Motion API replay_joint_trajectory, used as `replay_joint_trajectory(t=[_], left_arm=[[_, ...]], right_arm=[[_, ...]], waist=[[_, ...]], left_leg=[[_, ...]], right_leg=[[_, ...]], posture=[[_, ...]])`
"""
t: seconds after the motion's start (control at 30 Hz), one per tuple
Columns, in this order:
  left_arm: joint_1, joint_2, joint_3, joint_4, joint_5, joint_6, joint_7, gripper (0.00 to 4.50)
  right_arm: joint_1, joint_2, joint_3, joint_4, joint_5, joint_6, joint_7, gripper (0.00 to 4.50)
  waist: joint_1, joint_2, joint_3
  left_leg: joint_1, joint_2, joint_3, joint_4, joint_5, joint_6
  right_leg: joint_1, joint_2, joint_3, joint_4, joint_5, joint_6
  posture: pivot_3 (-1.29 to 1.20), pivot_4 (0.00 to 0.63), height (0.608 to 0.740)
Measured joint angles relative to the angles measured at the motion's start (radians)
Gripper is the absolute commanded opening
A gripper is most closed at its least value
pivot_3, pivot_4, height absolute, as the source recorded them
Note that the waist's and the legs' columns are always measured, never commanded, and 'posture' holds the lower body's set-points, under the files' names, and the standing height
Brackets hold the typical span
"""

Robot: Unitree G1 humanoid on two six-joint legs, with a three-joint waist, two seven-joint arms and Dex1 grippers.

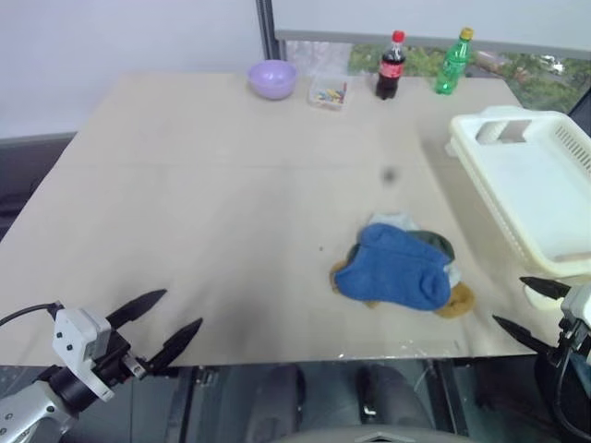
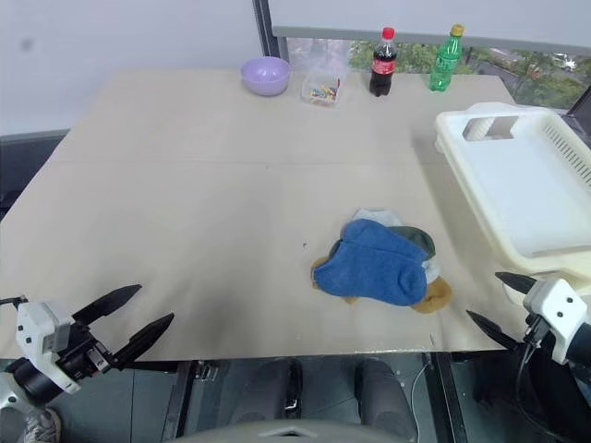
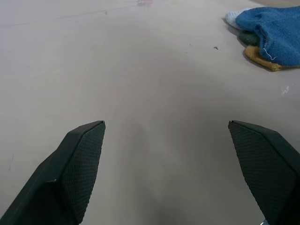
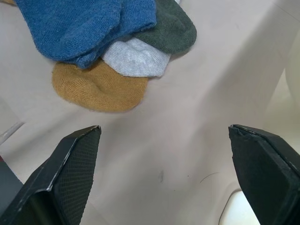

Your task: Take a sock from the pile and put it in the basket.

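Blue sock tops the pile (image 1: 403, 269), centre-right on the bench (image 1: 212, 212)
Left end effector (image 1: 159, 323) and right end effector (image 1: 528, 305) both spread (empty); basket (image 1: 526, 175) at right edge

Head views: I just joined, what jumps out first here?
A small pile of socks, a blue sock on top, lies near the table's front edge, right of centre. The cream basket sits beside it at the right edge, with nothing in it. Both tools, left tool and right tool, hover open at the front corners.
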Motion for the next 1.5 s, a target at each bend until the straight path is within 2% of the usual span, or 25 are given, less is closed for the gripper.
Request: replay_joint_trajectory(t=[0.2,0.33,0.43,0.53,0.7,0.83,0.97,1.1,1.2,1.33,1.5], left_arm=[[-0.057,0.038,-0.003,-0.002,-0.02,0.028,0.0,4.5],[-0.059,0.049,-0.012,-0.01,-0.046,0.041,-0.034,4.5],[-0.048,0.086,-0.01,-0.02,-0.148,0.099,-0.108,4.5],[-0.052,0.103,-0.01,-0.039,-0.188,0.115,-0.154,4.5],[-0.099,0.126,-0.049,-0.082,-0.173,0.113,-0.171,4.5],[-0.144,0.132,-0.085,-0.092,-0.15,0.118,-0.147,4.5],[-0.176,0.131,-0.13,-0.115,-0.131,0.124,-0.11,4.5],[-0.236,0.132,-0.21,-0.131,-0.092,0.145,-0.063,4.5],[-0.382,0.125,-0.337,-0.13,-0.062,0.197,-0.007,4.5],[-0.513,0.122,-0.469,-0.068,0.015,0.209,0.005,4.5],[-0.512,0.115,-0.492,-0.005,0.039,0.183,-0.025,4.5]], right_arm=[[-0.086,0.02,0.041,-0.051,0.015,0.055,-0.048,4.45],[-0.093,0.033,0.073,-0.101,0.023,0.072,-0.057,4.45],[-0.119,0.032,0.097,-0.169,0.059,0.143,-0.078,4.45],[-0.184,0.013,0.146,-0.258,0.07,0.205,-0.106,4.45],[-0.403,-0.009,0.425,-0.376,0.062,0.355,-0.121,4.45],[-0.523,0.043,0.587,-0.333,-0.008,0.385,-0.147,4.45],[-0.586,0.086,0.679,-0.249,-0.091,0.354,-0.159,4.45],[-0.591,0.118,0.681,-0.217,-0.097,0.304,-0.148,4.45],[-0.53,0.071,0.656,-0.219,-0.056,0.248,-0.072,4.45],[-0.506,0.061,0.625,-0.219,-0.054,0.233,-0.079,4.45],[-0.511,0.07,0.642,-0.245,-0.11,0.255,-0.142,4.45]], waist=[[-0.001,0.001,0.0],[-0.001,0.003,0.0],[-0.002,0.002,0.0],[-0.004,0.002,0.0],[0.001,0.001,0.0],[0.005,0.0,0.0],[0.004,0.0,0.0],[0.009,0.0,0.0],[0.027,-0.001,0.0],[0.015,-0.001,-0.001],[0.0,-0.001,-0.001]], left_leg=[[0.001,0.001,0.0,0.0,0.0,0.0],[-0.001,0.0,0.002,0.0,0.002,0.004],[0.0,0.0,0.003,0.0,0.002,0.004],[0.002,0.001,0.003,0.0,0.002,0.004],[0.0,0.001,0.002,0.0,0.001,0.002],[-0.002,0.0,0.003,0.0,0.002,0.004],[-0.001,0.0,0.004,0.0,0.002,0.004],[-0.001,0.0,0.007,0.0,0.002,0.004],[0.0,0.0,0.007,0.002,0.002,0.004],[0.001,-0.001,0.009,0.002,0.002,0.004],[0.0,0.001,0.008,0.001,0.002,0.004]], right_leg=[[0.0,0.001,0.0,0.001,0.0,0.0],[0.0,0.001,0.002,0.001,0.0,-0.001],[0.0,0.001,0.002,0.001,0.0,-0.001],[0.0,0.001,0.003,0.001,0.0,0.0],[-0.001,0.002,0.002,0.001,0.002,-0.003],[-0.001,0.001,0.002,0.0,0.003,-0.004],[-0.001,0.002,0.003,0.001,0.003,-0.004],[-0.001,0.003,0.002,0.002,0.003,-0.004],[0.001,0.004,0.001,0.002,0.003,-0.004],[0.001,0.006,0.004,0.002,0.003,-0.004],[0.0,0.007,0.003,0.003,0.003,-0.004]], posture=[[0.0,0.15,0.74],[0.0,0.15,0.74],[0.0,0.15,0.74],[0.0,0.15,0.74],[0.0,0.15,0.74],[0.0,0.15,0.74],[0.0,0.15,0.74],[0.0,0.15,0.74],[0.0,0.15,0.74],[0.0,0.15,0.74],[0.0,0.15,0.74]])
